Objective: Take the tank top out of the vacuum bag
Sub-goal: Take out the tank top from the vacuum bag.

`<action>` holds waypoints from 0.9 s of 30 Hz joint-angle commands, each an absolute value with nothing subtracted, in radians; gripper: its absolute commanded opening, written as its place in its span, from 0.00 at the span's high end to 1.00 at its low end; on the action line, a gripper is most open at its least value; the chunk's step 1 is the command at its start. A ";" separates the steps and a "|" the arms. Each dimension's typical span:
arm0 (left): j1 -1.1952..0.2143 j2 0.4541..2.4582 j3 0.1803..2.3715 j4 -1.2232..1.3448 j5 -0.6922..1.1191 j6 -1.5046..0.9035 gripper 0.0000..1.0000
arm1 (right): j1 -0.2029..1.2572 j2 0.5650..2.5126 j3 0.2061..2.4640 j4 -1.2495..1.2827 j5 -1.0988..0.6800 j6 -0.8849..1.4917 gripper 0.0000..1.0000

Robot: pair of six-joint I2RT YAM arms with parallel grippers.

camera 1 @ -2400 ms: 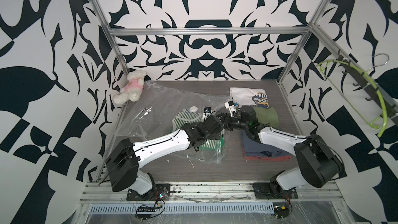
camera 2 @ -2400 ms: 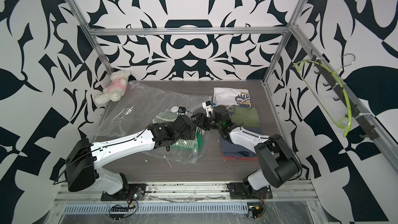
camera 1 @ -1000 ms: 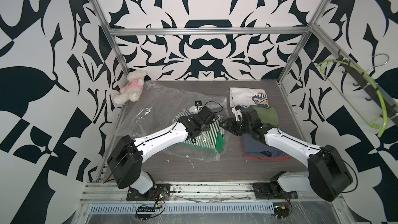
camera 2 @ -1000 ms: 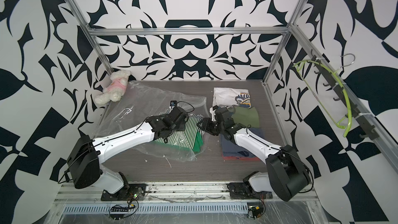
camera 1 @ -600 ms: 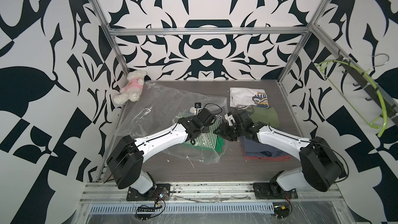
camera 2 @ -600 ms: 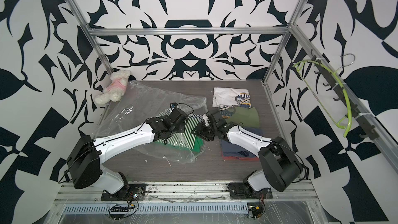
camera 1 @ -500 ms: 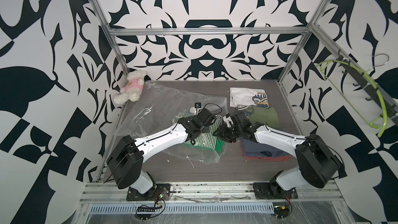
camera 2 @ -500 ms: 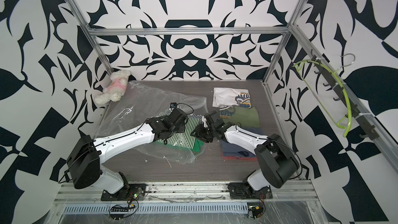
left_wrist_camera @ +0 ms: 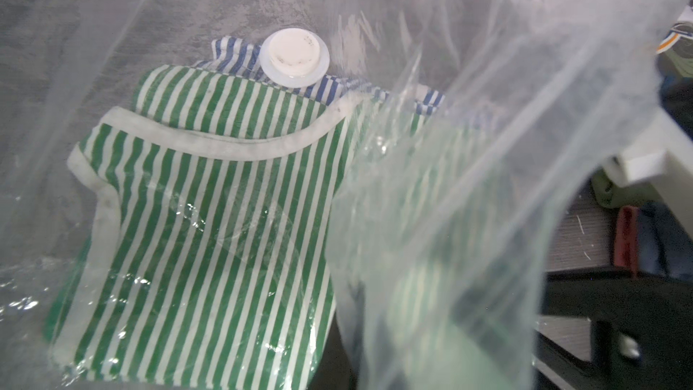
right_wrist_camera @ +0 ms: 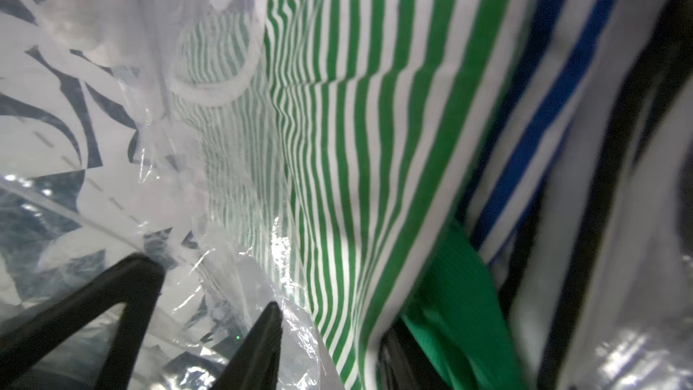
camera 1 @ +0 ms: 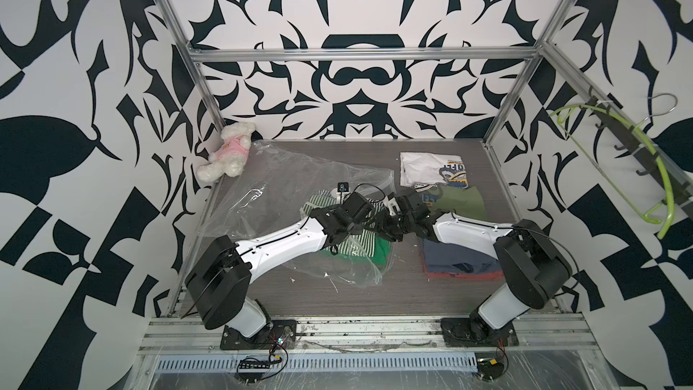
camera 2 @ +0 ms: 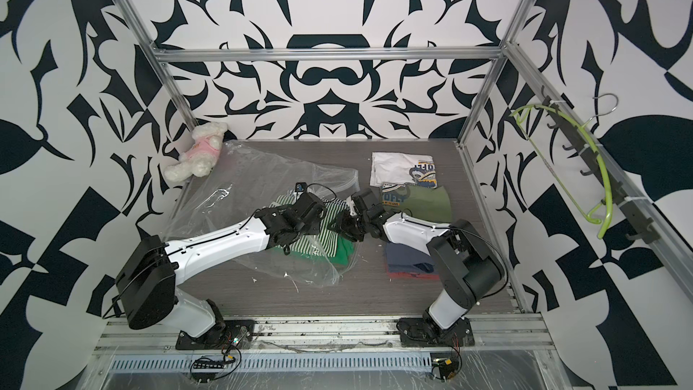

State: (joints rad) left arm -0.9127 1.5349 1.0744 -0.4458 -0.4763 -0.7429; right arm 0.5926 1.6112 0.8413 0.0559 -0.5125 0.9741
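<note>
One soft, light tank top (left_wrist_camera: 210, 219) lies flat inside the slippery bag (camera 1: 285, 178) on the tabletop (camera 1: 412, 294). Left gripper (camera 1: 371, 219) jaws are clenched, probably on bag film; right gripper (right_wrist_camera: 212, 283) jaws stand parted at the mouth. Pinch the fabric hem, not plastic.

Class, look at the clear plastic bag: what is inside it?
Through the bag: a green-striped tank top, blue-striped cloth and plain green cloth. Whatever lies beneath them is covered.
</note>
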 commanded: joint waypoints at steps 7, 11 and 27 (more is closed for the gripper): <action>-0.910 1.528 1.056 -0.461 -0.485 -0.742 1.00 | 0.593 1.615 0.838 0.274 -0.580 1.000 0.69; -0.910 1.527 1.054 -0.465 -0.488 -0.748 1.00 | 0.592 1.641 0.817 0.248 -0.533 1.031 0.60; -0.908 1.532 1.049 -0.464 -0.496 -0.749 1.00 | 0.592 1.716 0.795 0.267 -0.520 1.085 0.55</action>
